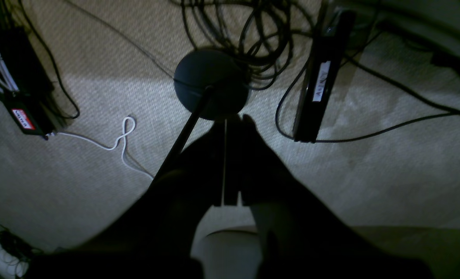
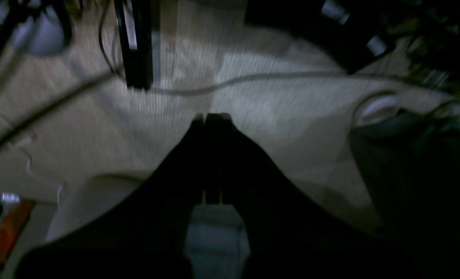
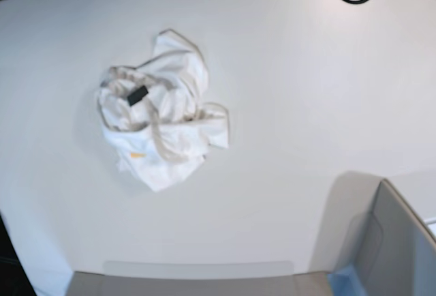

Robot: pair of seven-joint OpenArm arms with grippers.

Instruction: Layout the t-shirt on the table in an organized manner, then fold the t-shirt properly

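The t-shirt [image 3: 161, 110] lies crumpled in a loose heap on the table [image 3: 293, 84], left of centre in the base view, nothing touching it. The table is the largest thing there, a plain white top with a curved far edge, far wider than the heap of cloth. At the lower right corner of that view stands a grey box-like corner piece [image 3: 392, 241], well apart from the shirt. On the cloth itself a small black tag [image 3: 137, 95] sits near the top of the bundle, and a small yellow-orange label [image 3: 137, 154] shows lower down; the printed graphic is hidden in the folds. Neither arm appears in the base view. The left gripper [image 1: 231, 118] hangs over carpeted floor, its dark fingers pressed together and holding nothing, above a round dark base [image 1: 211, 83] and tangled black cables [image 1: 253, 35]. The right gripper [image 2: 211, 116] is likewise clenched and empty, over blurred carpet.
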